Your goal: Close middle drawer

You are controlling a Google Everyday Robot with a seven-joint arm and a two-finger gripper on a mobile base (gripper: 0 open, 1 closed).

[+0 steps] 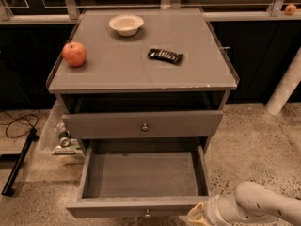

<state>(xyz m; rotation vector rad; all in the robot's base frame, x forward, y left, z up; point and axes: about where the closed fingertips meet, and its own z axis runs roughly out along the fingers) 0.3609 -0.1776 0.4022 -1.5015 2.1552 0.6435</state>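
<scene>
The middle drawer (141, 175) is pulled far out and its inside is bare. Its flat grey front (108, 207) faces me at the bottom of the view, with a small round knob (147, 214) at the centre. My gripper (198, 215) is at the bottom right, close by the right end of that drawer front. The white arm (263, 205) trails off to the right behind it. The upper drawer front (103, 125), with its own knob (145, 126), stands slightly out from the cabinet. The lowest drawer is hidden.
On the grey cabinet top (117, 74) are a red apple (74, 53), a white bowl (126, 24) and a dark snack bar (165, 55). Clutter and a cable (19, 124) lie on the floor at the left. A white post (284, 91) stands at the right.
</scene>
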